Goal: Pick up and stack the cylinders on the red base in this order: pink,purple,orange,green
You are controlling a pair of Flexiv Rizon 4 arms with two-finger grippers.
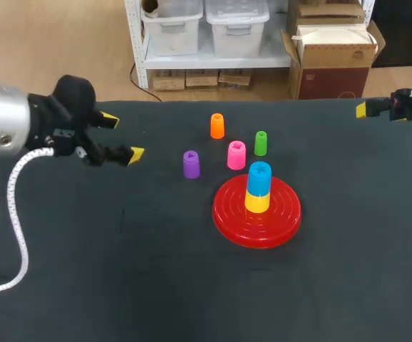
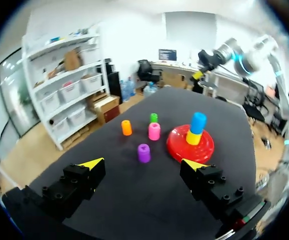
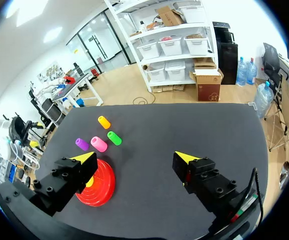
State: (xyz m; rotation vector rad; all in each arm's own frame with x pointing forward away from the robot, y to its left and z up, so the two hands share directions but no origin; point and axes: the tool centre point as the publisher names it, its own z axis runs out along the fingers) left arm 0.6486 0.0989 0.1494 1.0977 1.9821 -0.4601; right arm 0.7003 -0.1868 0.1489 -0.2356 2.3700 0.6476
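The red base [image 1: 227, 214] lies right of the table's middle with a yellow cylinder [image 1: 257, 202] and a blue one [image 1: 259, 177] stacked on it. Behind it stand the pink [image 1: 236, 155], purple [image 1: 191, 164], orange [image 1: 217, 125] and green [image 1: 261, 143] cylinders, all upright on the cloth. My left gripper [image 1: 122, 137] hovers open and empty at the left, well short of the purple cylinder [image 2: 144, 152] ahead of it. Open and empty too, my right gripper [image 1: 377, 108] hangs at the far right edge, with the base [image 3: 104, 186] partly behind one finger.
Black cloth covers the whole table [image 1: 120, 285]. My left arm's white cable [image 1: 17, 235] hangs over the left side. Wide bare cloth lies in front of the base and to both sides.
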